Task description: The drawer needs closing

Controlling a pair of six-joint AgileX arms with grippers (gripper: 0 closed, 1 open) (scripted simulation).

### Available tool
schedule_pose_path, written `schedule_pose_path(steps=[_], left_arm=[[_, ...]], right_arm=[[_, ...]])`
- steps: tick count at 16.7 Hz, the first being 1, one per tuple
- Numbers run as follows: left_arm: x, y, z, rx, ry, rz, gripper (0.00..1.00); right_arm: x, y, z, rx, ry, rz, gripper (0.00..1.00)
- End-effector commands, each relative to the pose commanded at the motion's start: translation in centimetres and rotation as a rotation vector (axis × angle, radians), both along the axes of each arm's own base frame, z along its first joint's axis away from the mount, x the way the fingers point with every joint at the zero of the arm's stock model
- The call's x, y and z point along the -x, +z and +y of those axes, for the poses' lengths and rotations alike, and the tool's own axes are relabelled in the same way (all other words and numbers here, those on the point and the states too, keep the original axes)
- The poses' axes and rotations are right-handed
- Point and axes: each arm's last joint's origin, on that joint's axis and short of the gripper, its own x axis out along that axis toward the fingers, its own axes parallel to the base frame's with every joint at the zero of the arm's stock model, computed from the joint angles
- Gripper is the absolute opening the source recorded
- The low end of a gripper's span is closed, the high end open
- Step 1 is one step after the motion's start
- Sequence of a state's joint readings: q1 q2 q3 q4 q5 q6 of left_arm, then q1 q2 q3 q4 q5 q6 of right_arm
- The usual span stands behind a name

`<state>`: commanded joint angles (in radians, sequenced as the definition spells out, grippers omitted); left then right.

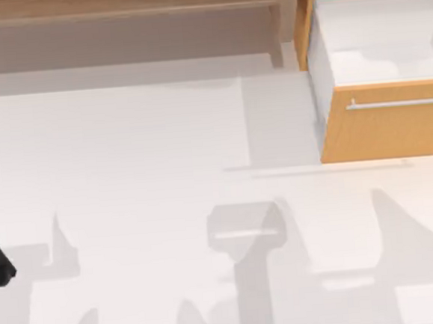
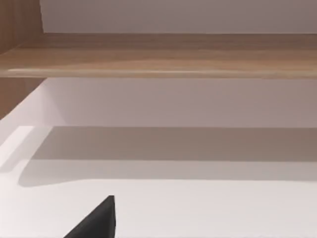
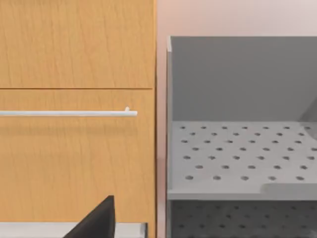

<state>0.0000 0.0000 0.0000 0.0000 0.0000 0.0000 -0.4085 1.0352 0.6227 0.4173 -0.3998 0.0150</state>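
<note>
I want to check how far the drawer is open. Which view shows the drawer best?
The top view: it shows the drawer pulled out, white inner walls exposed behind the front. The right wrist view shows its wooden front and handle straight on. The left wrist view faces the shelf.

The boxy drawer (image 1: 386,122) has an orange-tan wood-grain front with a satin look, a thin silver metal bar handle (image 1: 399,103) and smooth matt white inner walls (image 1: 386,28). The long brown shelf (image 1: 121,4) shows pale wood grain with a faint sheen. The white table (image 1: 126,154) is smooth and matt. A grey perforated rack (image 3: 237,153) looks like matt metal or plastic
</note>
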Motion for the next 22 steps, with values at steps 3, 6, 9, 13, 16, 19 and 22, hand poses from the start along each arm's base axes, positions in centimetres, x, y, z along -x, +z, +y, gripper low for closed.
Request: schedule_pose_path(steps=[3, 6, 9, 13, 16, 19, 22], left_arm=[[0.0, 0.0, 0.0, 0.000, 0.000, 0.000, 1.00], [0.0, 0.0, 0.0, 0.000, 0.000, 0.000, 1.00], [0.0, 0.0, 0.0, 0.000, 0.000, 0.000, 1.00], [0.0, 0.0, 0.0, 0.000, 0.000, 0.000, 1.00], [0.0, 0.0, 0.0, 0.000, 0.000, 0.000, 1.00], [0.0, 0.0, 0.0, 0.000, 0.000, 0.000, 1.00], [0.0, 0.0, 0.0, 0.000, 0.000, 0.000, 1.00]], right_arm=[[-0.6, 0.1, -0.6, 0.000, 0.001, -0.001, 1.00], [-0.6, 0.0, -0.5, 0.000, 0.003, 0.001, 1.00], [-0.8, -0.4, -0.1, 0.029, 0.015, -0.002, 1.00], [-2.0, -3.6, 2.3, 0.182, 0.070, 0.003, 1.00], [-2.5, -7.5, 5.0, 0.361, 0.118, 0.020, 1.00], [-2.3, -11.3, 7.9, 0.584, 0.157, 0.033, 1.00], [-1.7, -14.4, 10.4, 0.833, 0.167, 0.029, 1.00]])
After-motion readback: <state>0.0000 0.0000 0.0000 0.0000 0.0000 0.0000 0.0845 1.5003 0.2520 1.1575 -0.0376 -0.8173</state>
